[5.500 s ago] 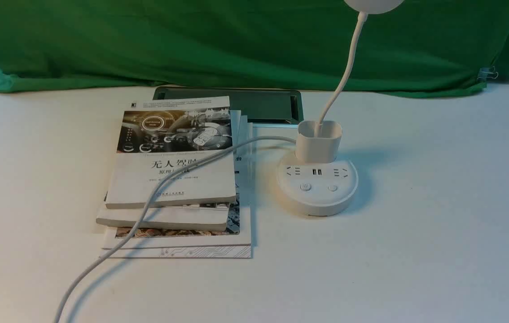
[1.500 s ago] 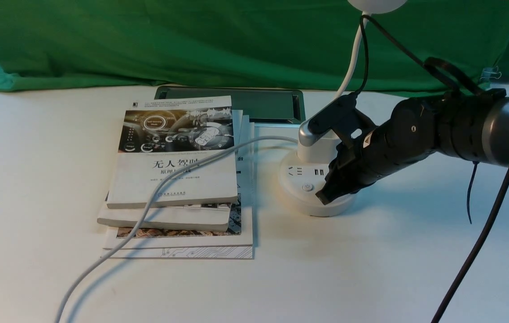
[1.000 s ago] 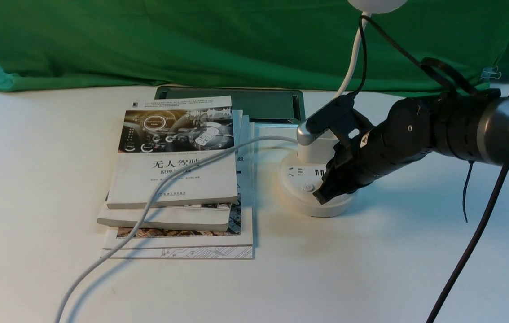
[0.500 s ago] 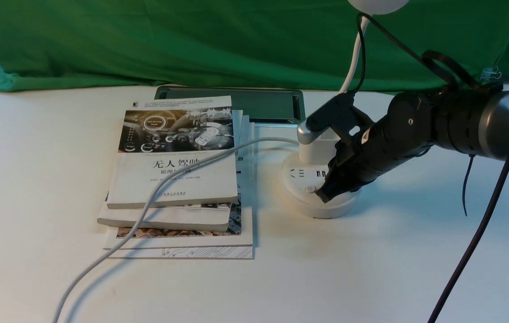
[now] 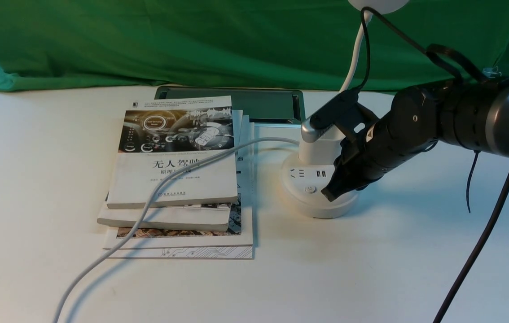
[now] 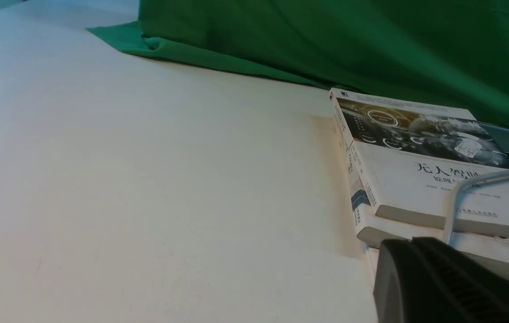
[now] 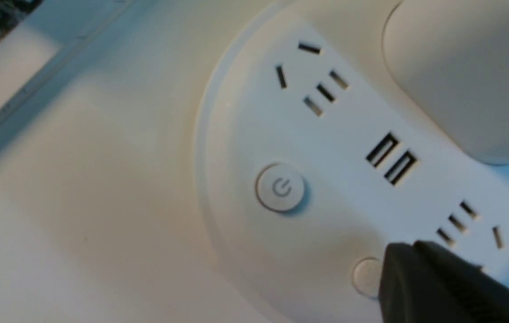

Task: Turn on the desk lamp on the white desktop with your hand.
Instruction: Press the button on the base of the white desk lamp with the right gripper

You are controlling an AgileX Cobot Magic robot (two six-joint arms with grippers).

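Observation:
The white desk lamp (image 5: 304, 202) stands on the white desktop (image 5: 371, 269), with its cup (image 5: 317, 150), gooseneck (image 5: 352, 58) and head (image 5: 378, 3) at the top edge. My right gripper (image 5: 330, 194) is shut, its pointed tip down on the base's right front. In the right wrist view the gripper tip (image 7: 409, 255) covers part of the plain round button (image 7: 364, 278); the power button (image 7: 280, 187) lies uncovered beside it. My left gripper (image 6: 409, 251) is shut and empty, raised over the table beside the books.
A stack of books (image 5: 173, 179) lies left of the lamp, with the lamp's white cable (image 5: 146, 206) running across it to the front edge. A dark hatch panel (image 5: 259, 105) sits behind the books. Green cloth (image 5: 191, 40) hangs along the back.
My right arm came in from the right to the lamp base. In the last half second its tip shifted a little right, away from the power button.

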